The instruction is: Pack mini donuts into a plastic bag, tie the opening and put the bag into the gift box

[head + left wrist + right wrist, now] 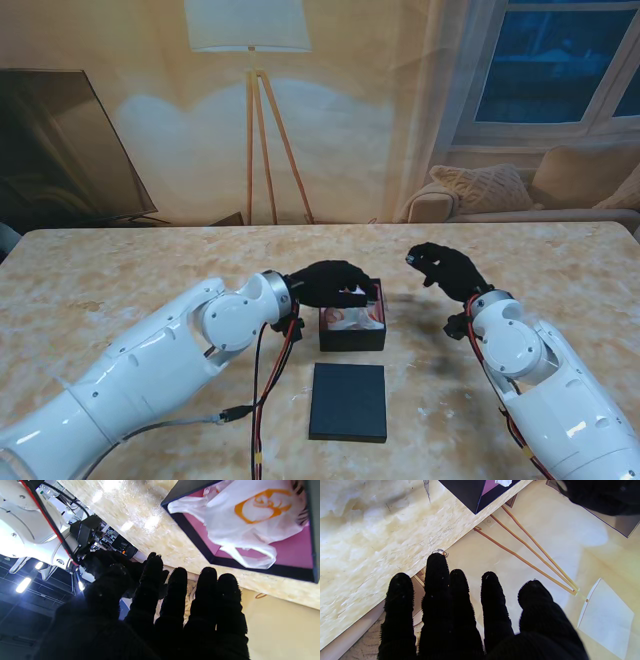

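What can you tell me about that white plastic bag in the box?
The bag is thin white plastic with an orange logo, crumpled, its looped handles loose. It lies inside the open black box on the pink lining. No hand touches it in the wrist view. Its contents can't be seen.

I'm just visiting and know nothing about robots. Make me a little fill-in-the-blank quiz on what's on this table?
1. The white plastic bag lies inside the ____.
2. The inside of the gift box is coloured ____.
3. The flat black lid lies on the table, ____ to me than the box.
4. The left hand and right hand each hold ____.

Missing words: gift box; pink; nearer; nothing
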